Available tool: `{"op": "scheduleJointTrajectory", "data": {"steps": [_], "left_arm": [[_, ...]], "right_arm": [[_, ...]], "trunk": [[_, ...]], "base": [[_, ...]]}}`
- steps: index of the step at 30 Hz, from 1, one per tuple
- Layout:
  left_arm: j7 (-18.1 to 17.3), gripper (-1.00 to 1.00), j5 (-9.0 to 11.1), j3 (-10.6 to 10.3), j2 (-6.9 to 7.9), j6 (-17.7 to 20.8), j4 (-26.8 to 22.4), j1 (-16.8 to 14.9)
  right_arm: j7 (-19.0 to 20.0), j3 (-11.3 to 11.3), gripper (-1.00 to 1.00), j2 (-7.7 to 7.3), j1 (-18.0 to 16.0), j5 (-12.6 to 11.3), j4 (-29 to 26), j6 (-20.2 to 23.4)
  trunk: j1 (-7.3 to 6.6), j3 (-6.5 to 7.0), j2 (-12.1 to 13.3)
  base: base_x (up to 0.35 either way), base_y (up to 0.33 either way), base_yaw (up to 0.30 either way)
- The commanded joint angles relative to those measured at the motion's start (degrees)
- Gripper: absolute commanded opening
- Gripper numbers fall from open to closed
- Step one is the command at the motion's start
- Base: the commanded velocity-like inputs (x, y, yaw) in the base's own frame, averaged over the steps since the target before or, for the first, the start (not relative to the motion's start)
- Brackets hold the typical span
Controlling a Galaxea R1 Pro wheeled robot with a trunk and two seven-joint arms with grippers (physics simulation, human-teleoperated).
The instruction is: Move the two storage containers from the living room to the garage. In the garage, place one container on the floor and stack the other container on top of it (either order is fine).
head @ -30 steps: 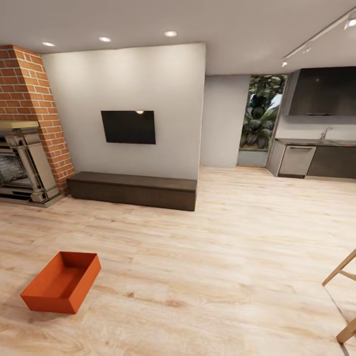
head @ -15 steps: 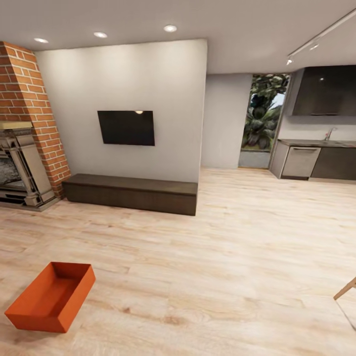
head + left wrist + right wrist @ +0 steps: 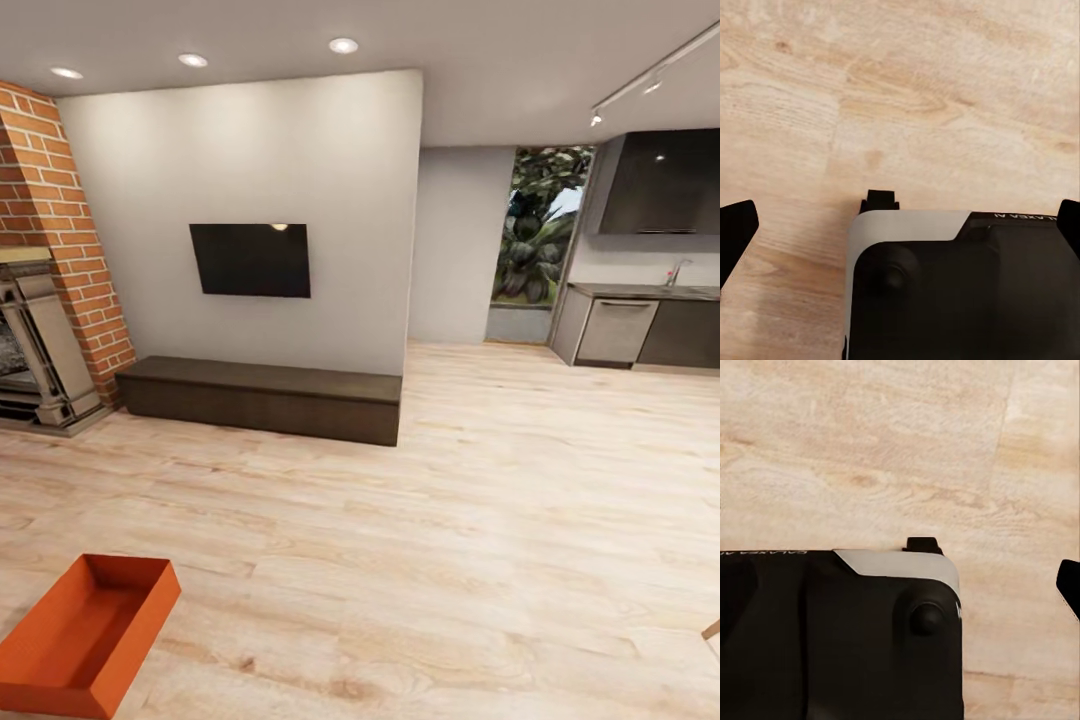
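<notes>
Your orange-red storage container [image 3: 85, 637] empty on the living room plank floor [image 3: 450, 540], well in front of the dark bench [image 3: 260, 397], your left gripper [image 3: 900, 225] spread wide, right gripper's [image 3: 1069, 585] spread unclear

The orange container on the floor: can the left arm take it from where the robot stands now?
Probably not yet. The orange container lies low at the head view's left edge, and the left wrist view shows bare wood floor, no container between the fingers.

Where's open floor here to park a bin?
Widest bare planks: between the bench and the bin, running right toward the kitchen counter. Tighter at far left, where the fireplace meets the bench end, and around the bin itself.
</notes>
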Motion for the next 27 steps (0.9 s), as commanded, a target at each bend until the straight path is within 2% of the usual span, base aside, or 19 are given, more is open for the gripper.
{"op": "scheduleJointTrajectory", "data": {"steps": [1, 8, 21, 27], "left_arm": [[-0.3, 1.0, 0.5, 0.0, 0.02, 0.1, 0.0, 0.0], [-0.3, 1.0, 0.5, 0.0, 0.02, 0.1, 0.0, 0.0], [-0.3, 1.0, 0.5, 0.0, 0.02, 0.1, 0.0, 0.0], [-0.3, 1.0, 0.5, 0.0, 0.02, 0.1, 0.1, 0.0]], "right_arm": [[-0.2, 0.5, 1.0, 0.02, 0.0, -0.5, 0.0, -0.1], [-0.2, 0.5, 1.0, 0.02, 0.0, -0.6, 0.0, -0.5], [-0.3, 0.5, 1.0, 0.0, 0.0, -0.5, 0.0, -0.4], [-0.5, 0.5, 1.0, 0.01, 0.0, -0.5, 0.0, -0.2]], "trunk": [[0.04, -0.08, -0.1], [0.04, -0.08, -0.1], [0.04, -0.08, -0.1], [0.04, -0.08, -0.1]], "base": [[0.321, 0.0, 0.0], [0.321, 0.0, 0.013], [0.321, 0.0, 0.24], [0.321, 0.0, 0.064]]}}
